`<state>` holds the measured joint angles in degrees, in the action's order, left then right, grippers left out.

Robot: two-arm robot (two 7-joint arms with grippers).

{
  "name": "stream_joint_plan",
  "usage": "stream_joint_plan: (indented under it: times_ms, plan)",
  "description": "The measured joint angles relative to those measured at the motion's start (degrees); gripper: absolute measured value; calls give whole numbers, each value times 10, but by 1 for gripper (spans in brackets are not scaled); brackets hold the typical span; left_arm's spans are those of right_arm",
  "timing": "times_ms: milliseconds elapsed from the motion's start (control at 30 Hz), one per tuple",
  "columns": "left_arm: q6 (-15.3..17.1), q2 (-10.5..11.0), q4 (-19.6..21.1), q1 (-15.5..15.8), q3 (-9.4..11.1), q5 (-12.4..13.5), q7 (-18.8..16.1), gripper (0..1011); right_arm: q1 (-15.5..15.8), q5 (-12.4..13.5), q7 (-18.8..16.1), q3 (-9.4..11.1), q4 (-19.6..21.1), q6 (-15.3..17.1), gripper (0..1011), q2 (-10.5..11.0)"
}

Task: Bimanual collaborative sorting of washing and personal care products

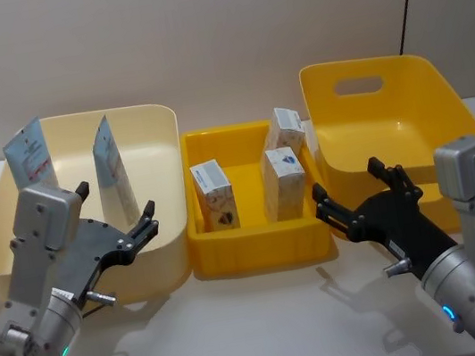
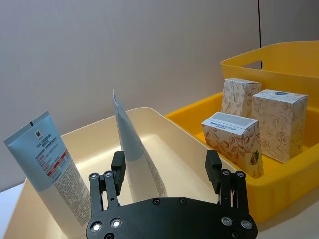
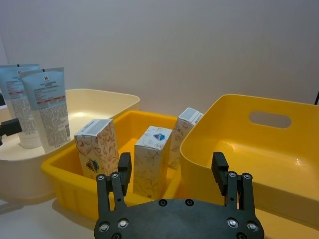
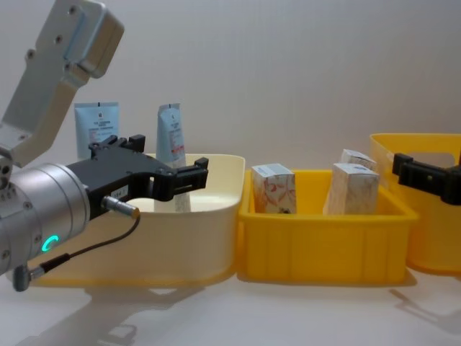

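Two tubes (image 1: 112, 166) stand sorted in the cream bin (image 1: 146, 111) at left, three cartons (image 1: 215, 195) apparently yet to leave the centre tray (image 1: 263, 251), as left gripper (image 1: 117, 202) and right gripper (image 1: 346, 179) hover spread and empty.

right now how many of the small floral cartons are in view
3, all in the middle yellow bin: the left carton, the near-right carton and the far-right carton by the back wall. None seems hidden.

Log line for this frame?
left gripper open, at cream bin | right gripper open, at large yellow bin | two tubes in cream bin | three cartons in middle bin
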<state>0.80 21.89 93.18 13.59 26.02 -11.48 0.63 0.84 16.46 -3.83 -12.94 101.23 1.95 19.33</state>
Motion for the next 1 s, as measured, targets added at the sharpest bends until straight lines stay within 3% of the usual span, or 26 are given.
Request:
stream_joint_plan:
  times_ms: [1000]
  plan:
    - [0,0,0,0,0,0,0,1003,0,0,0,0,0,0,1001,0]
